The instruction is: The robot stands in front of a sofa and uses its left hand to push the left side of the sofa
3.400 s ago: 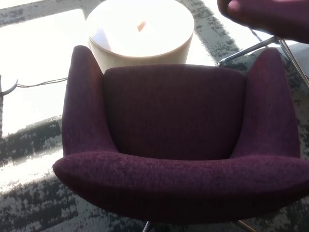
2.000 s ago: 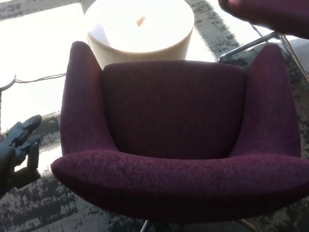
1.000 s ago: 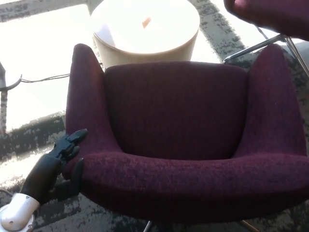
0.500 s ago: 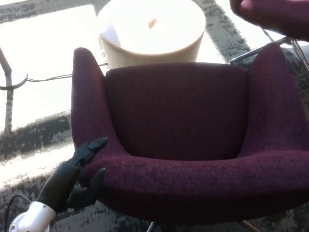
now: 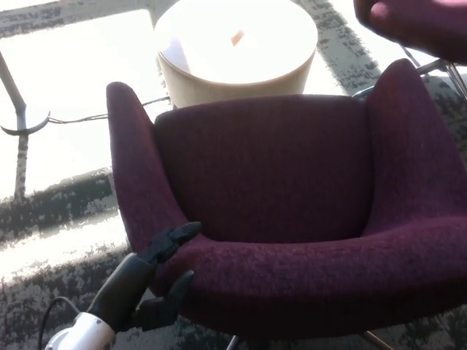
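A dark purple armchair-style sofa [image 5: 270,175] fills the middle of the head view, its back edge nearest me. My left hand [image 5: 157,273] comes in from the lower left and presses against the sofa's left rear corner. Its fingers [image 5: 175,238] are spread over the top of the cushion edge and the thumb [image 5: 171,295] sits below the edge. It grips nothing. My right hand does not show.
A round cream side table [image 5: 237,47] stands beyond the sofa. A second purple chair [image 5: 419,25] with metal legs [image 5: 419,69] is at the top right. A cable [image 5: 87,117] and a stand foot [image 5: 22,124] lie on the bright floor at left.
My left hand came in from the lower left, reached the sofa's left rear corner and pushed rightward. The sofa has turned, its back edge swinging right. The view has shifted a little as well.
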{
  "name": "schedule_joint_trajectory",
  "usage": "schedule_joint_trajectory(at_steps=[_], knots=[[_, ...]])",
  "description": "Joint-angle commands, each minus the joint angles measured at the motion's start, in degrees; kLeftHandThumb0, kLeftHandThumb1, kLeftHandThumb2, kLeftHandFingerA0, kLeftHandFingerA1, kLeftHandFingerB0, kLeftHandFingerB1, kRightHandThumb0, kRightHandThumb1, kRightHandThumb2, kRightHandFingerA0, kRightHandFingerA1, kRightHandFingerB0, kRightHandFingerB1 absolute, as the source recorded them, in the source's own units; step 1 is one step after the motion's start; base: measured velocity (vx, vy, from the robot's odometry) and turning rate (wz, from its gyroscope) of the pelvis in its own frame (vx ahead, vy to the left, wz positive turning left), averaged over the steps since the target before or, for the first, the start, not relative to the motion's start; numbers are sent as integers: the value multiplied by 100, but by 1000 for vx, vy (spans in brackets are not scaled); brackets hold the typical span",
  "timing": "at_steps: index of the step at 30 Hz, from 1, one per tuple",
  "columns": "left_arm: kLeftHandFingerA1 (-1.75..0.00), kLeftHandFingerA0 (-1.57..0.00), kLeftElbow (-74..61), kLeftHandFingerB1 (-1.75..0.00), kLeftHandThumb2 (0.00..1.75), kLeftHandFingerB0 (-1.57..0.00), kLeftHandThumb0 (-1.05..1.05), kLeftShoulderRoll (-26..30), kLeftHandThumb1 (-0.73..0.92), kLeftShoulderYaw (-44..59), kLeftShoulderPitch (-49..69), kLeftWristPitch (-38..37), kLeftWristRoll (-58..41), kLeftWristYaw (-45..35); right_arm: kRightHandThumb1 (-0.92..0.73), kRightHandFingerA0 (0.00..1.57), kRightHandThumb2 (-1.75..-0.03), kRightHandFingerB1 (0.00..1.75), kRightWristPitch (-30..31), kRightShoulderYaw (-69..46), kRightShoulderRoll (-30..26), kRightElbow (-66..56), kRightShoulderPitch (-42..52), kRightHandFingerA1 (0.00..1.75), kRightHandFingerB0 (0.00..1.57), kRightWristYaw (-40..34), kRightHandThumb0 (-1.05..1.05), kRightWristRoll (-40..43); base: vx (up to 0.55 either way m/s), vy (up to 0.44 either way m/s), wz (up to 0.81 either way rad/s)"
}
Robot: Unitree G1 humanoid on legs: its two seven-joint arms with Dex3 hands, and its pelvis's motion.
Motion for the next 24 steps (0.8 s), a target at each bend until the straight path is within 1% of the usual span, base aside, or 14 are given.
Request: schedule_joint_trajectory(at_steps=[1,4,5,6,7,8,10,11,12,13,14,17,18,24], knots=[[-45,-5,-98,-39,117,-4,-80,-437,75,-576,18,493,385,-327,-80,52,-65,36,-70,19,-101,10,18,39,47,-88,-65,-41,0,0,0],[-43,-1,-182,-41,119,-15,-92,-471,81,-696,8,604,377,-350,-75,50,-66,36,-68,43,-106,6,22,40,43,-99,-67,-58,0,0,0],[-44,-2,-212,-45,119,-13,-93,-498,81,-756,-6,644,395,-344,-66,45,-104,48,-61,40,-104,-5,22,56,31,-68,-64,-42,0,0,0],[-44,-2,-245,-45,119,-13,-93,-506,81,-803,-7,672,409,-323,-66,45,-104,48,-54,41,-105,-6,24,56,31,-65,-64,-41,0,0,0],[-39,-13,-257,-34,84,-15,-94,-507,91,-921,-51,672,545,-283,-76,49,-67,36,-49,45,-109,-2,16,40,43,-67,-66,-47,0,0,0],[-41,-8,-245,-39,95,-12,-95,-516,82,-1004,-83,644,638,-248,-66,45,-103,48,-46,46,-110,0,14,56,33,-63,-65,-48,0,0,0],[-41,-8,-227,-39,95,-12,-95,-520,82,-1073,-104,614,681,-205,-66,45,-103,48,-44,46,-108,0,14,56,33,-57,-65,-45,-34,12,7],[-42,0,-136,-32,122,-16,-96,-592,84,-1144,-174,634,707,-210,-77,50,-66,37,-55,75,-122,-9,10,40,43,-91,-67,-85,0,0,0],[-35,-7,-70,-24,85,-10,-95,-680,84,-1177,-222,668,610,-325,-67,45,-104,47,-44,73,-125,-12,2,56,29,-67,-65,-77,0,0,0],[-35,-7,-33,-24,85,-10,-95,-751,84,-1181,-246,700,474,-465,-67,45,-104,47,-26,55,-123,-12,-7,56,29,-19,-65,-45,0,0,0],[-43,-2,3,-32,112,-6,-79,-796,72,-1216,-263,683,442,-503,-66,45,-104,47,3,38,-111,-12,-5,56,29,15,-65,-14,0,0,0],[-43,-2,30,-32,112,-6,-79,-801,72,-1227,-275,670,432,-498,-66,45,-104,47,7,36,-109,-12,-5,56,29,20,-65,-13,0,0,0],[-43,-5,98,-37,116,-10,-86,-835,78,-1343,-362,604,589,-454,-75,49,-66,37,-16,56,-113,-12,-16,40,43,14,-67,-37,0,0,0],[-40,-4,251,-36,118,-13,-93,-894,79,-1590,-573,725,762,-440,-80,49,-64,36,-24,78,-105,-8,-14,39,46,1,-64,-54,0,0,0]])
